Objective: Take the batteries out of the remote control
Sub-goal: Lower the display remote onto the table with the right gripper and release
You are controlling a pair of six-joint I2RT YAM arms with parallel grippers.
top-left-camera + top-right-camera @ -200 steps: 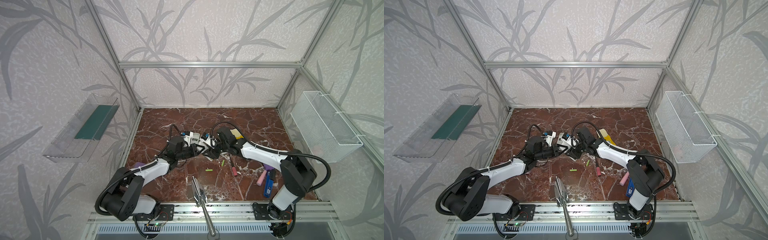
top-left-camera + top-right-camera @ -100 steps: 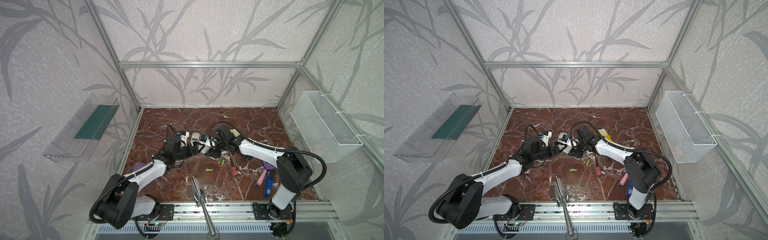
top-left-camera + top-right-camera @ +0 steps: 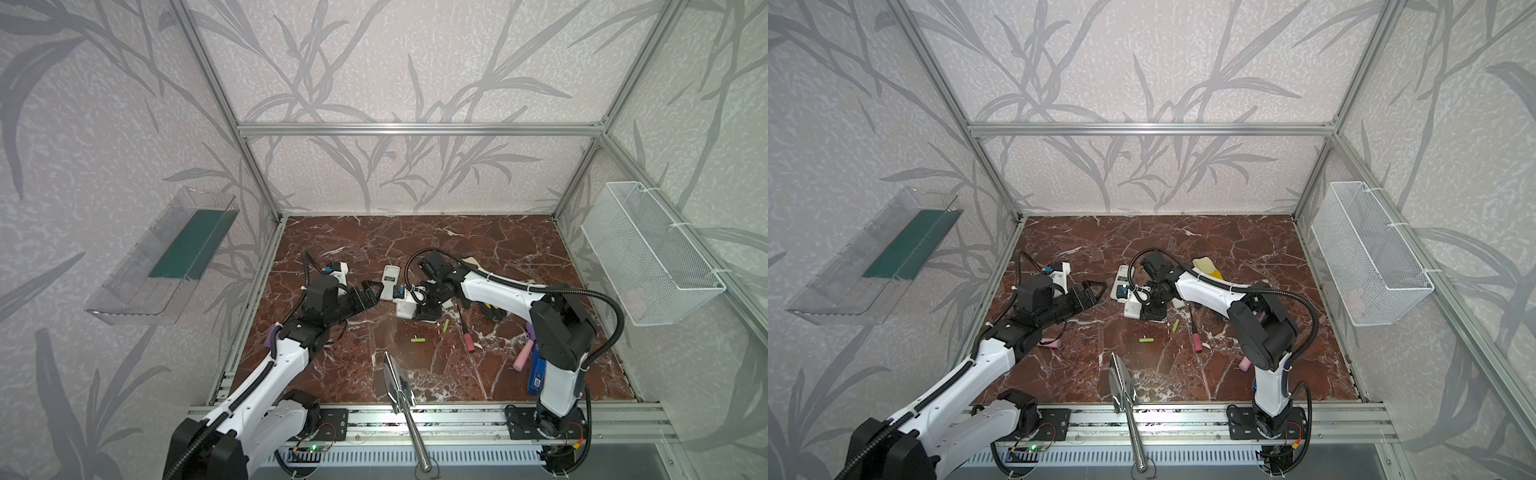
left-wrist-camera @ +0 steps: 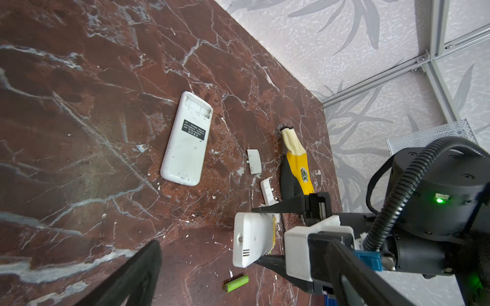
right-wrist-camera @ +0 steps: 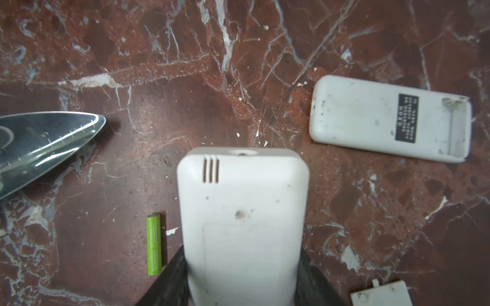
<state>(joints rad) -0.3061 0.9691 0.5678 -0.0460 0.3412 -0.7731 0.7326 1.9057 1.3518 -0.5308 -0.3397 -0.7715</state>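
The left gripper had opened wide and backed off centre-left, leaving the emptied remote mid-frame and the green batteries loose below centre, while the right gripper clamped the second remote, probably next to be unloaded.

Bright even light, blurred wrist foreground

The far stretch of the marble table is lying open from wall to wall. Mid-table, the flat-lying remote and the held remote in the right gripper are blocking the middle lane. Nearer, a green battery, a second green battery, a screwdriver and a trowel are cluttering the centre-right floor.
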